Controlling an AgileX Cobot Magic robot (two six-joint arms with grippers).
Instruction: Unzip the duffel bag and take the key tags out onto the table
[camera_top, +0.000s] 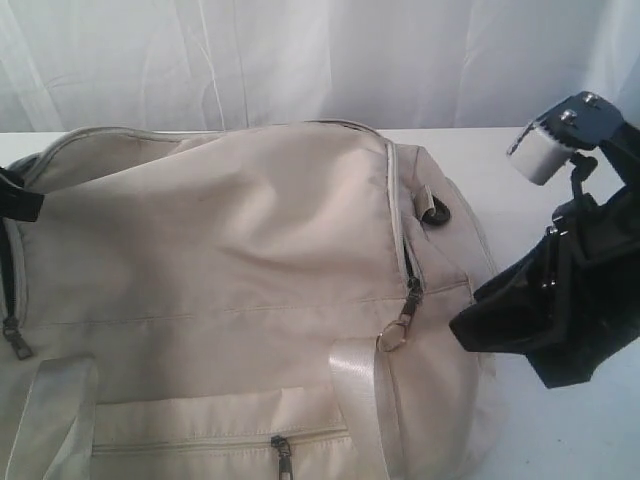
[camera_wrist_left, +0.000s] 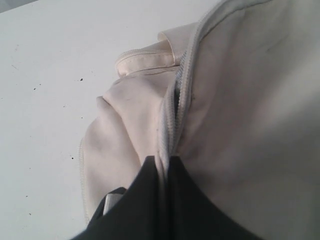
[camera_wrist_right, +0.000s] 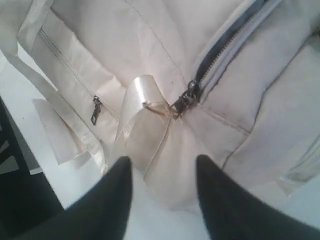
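Note:
The cream-white duffel bag (camera_top: 230, 260) lies on the white table (camera_top: 560, 430) and fills most of the exterior view. Its main zipper is partly parted, with a silver pull and ring (camera_top: 402, 318) hanging by the webbing handle (camera_top: 360, 385). My right gripper (camera_wrist_right: 162, 169) is open just short of that pull (camera_wrist_right: 186, 97), touching nothing; in the exterior view it hovers to the right of the bag (camera_top: 470, 328). My left gripper (camera_wrist_left: 162, 162) is shut on the bag's zipper seam (camera_wrist_left: 175, 107) at the bag's far left end (camera_top: 30, 200). The key tags are hidden.
A black strap ring (camera_top: 437, 212) sits on the bag's right end. A front pocket zipper pull (camera_top: 282, 455) and another pull (camera_top: 15, 340) hang on the near side. Bare table (camera_wrist_left: 45, 100) lies beyond the bag's left end. A white curtain (camera_top: 300, 60) hangs behind.

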